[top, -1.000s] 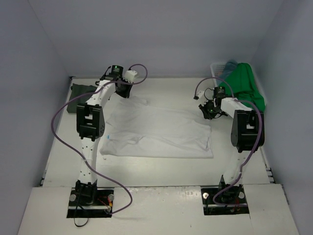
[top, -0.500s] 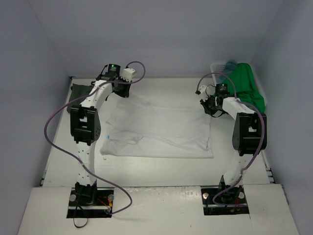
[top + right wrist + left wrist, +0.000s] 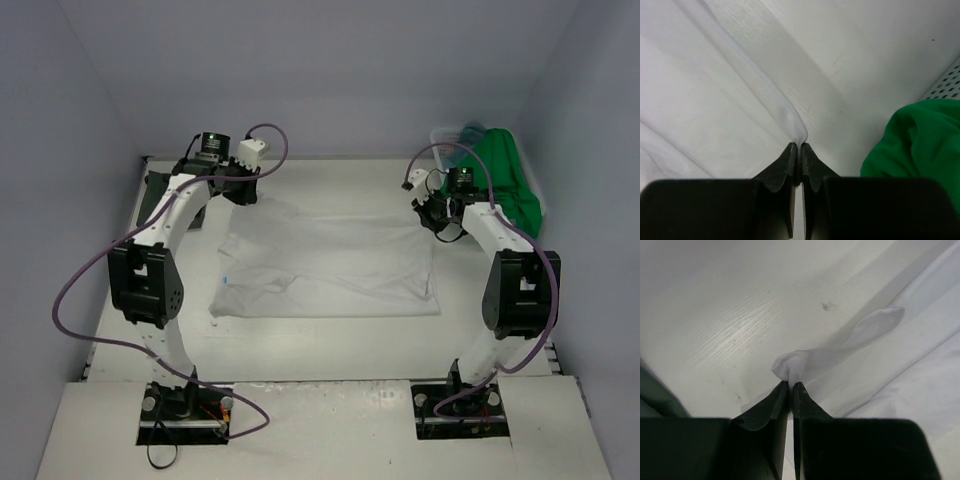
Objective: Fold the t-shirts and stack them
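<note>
Spreading step in hand: the soft white cloth t-shirt [image 3: 330, 265] hangs with its far edge lifted off the table, left gripper [image 3: 791, 385] pinching its 10 o'clock corner, right gripper [image 3: 799, 146] its 2 o'clock corner; next move likely calls for an even, matched pull towards 6 o'clock.

Light even, diffuse, from above. Faint soft shadows on desk [image 3: 330, 345]. Wrist views: fingers [image 3: 767, 412] dark, blurred at near edge.
</note>
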Robot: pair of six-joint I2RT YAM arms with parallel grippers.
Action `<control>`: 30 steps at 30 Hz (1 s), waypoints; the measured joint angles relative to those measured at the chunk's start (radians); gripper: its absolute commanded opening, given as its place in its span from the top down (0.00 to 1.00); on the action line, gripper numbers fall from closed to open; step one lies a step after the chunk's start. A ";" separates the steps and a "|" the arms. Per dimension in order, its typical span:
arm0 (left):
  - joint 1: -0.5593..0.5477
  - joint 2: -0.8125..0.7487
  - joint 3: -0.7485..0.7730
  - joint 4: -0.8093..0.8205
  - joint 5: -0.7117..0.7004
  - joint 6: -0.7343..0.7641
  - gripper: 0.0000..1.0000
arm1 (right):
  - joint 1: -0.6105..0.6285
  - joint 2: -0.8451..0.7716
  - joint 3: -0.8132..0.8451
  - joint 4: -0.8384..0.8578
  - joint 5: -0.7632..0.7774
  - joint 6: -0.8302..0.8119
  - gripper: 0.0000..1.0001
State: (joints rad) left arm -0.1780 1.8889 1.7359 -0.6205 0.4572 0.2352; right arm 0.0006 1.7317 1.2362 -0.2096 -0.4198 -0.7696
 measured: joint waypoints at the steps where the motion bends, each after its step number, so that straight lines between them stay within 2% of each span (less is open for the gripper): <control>1: 0.001 -0.024 -0.021 -0.003 0.007 0.002 0.96 | 0.004 -0.008 -0.007 -0.011 -0.003 -0.007 1.00; 10: 0.003 -0.214 -0.225 -0.067 0.070 0.049 0.96 | 0.051 -0.106 -0.070 -0.111 -0.015 -0.067 1.00; 18: 0.003 -0.340 -0.348 -0.116 0.111 0.090 0.96 | 0.081 -0.192 -0.101 -0.173 -0.014 -0.103 1.00; 23: 0.003 -0.368 -0.399 -0.136 0.137 0.101 0.96 | 0.101 -0.232 -0.109 -0.201 -0.001 -0.121 1.00; 30: 0.003 -0.387 -0.485 -0.128 0.145 0.105 0.96 | 0.173 -0.311 -0.201 -0.228 0.042 -0.154 1.00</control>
State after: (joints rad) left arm -0.1753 1.5017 1.2507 -0.7486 0.6022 0.3397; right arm 0.1738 1.4208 1.0351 -0.4377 -0.3779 -0.9241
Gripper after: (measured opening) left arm 0.039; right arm 0.026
